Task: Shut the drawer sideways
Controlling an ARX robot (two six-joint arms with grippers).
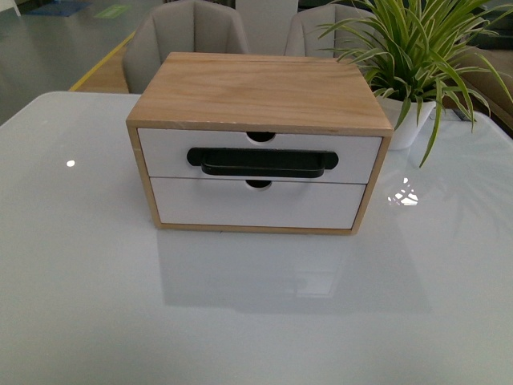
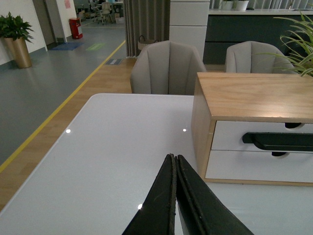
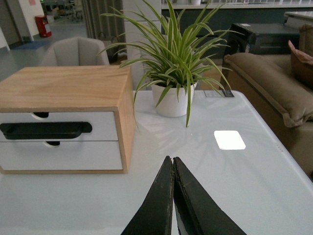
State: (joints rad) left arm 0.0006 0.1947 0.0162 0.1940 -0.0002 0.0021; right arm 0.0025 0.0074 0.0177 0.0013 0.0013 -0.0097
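Both pincers (image 2: 173, 161) (image 3: 172, 164) closed, empty; drawer (image 1: 258, 156) seemingly flush in cabinet.

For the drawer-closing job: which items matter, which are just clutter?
Job:
- top drawer with black bar handle, sitting flush
- wooden cabinet
- left gripper, right gripper, both shut

Lying about:
- lower drawer
- potted plant
- chairs

Open table (image 1: 88, 305); plant (image 1: 417, 56) beside cabinet (image 1: 260, 92)
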